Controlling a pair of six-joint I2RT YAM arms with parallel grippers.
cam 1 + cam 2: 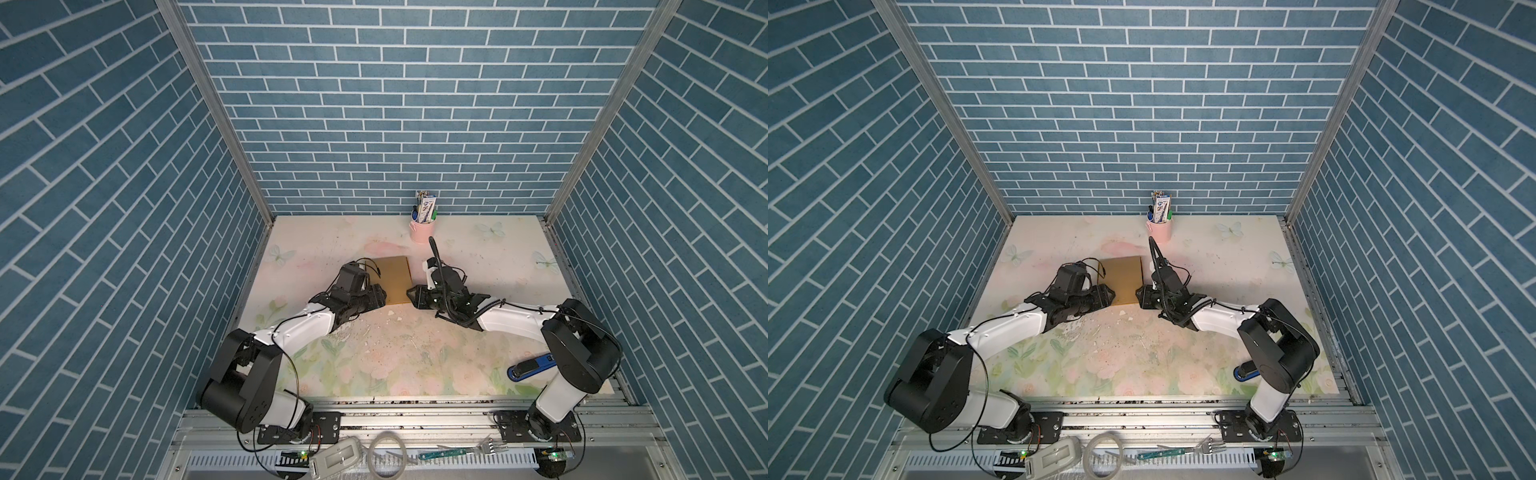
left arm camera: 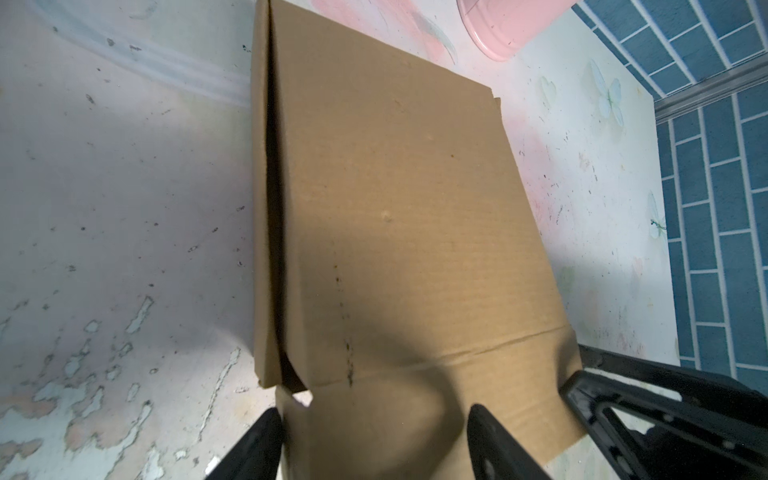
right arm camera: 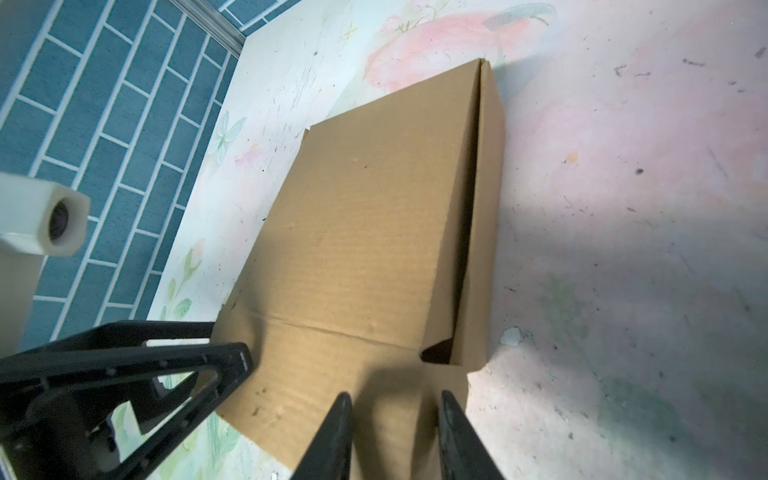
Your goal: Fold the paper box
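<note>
Right now the paper box (image 1: 390,280) lies in the middle of both top views, just below the pink cup (image 1: 422,230). Its lid is laid over the shallow body, and a front flap lies flat on the table (image 1: 498,270) past a crease, pointing to the lower edge of the frame. The left gripper (image 1: 381,296) sits at the flap's left end with its fingers spread wide over the cardboard. The right gripper (image 1: 411,296) sits at the right end, its fingers apart but closer together. Neither appears to pinch anything.

Several things could go wrong from here. The box is light and nothing pins it, so a push on the flap could slide it up the frame toward the cup instead of bending the crease. Uneven force from the two sides would likely twist the flap or buckle it away from the crease. Both wrist views show dark gaps along the side walls, so the lid may spring up if the flap is forced. The two grippers are near each other and could clash if both move inward.

The table has a pale floral print with butterflies, scuffed and peeling in patches toward the lower part of the frame. Blue brick-pattern walls (image 1: 395,124) enclose it on three sides, joined by aluminium posts (image 1: 217,112).
</note>
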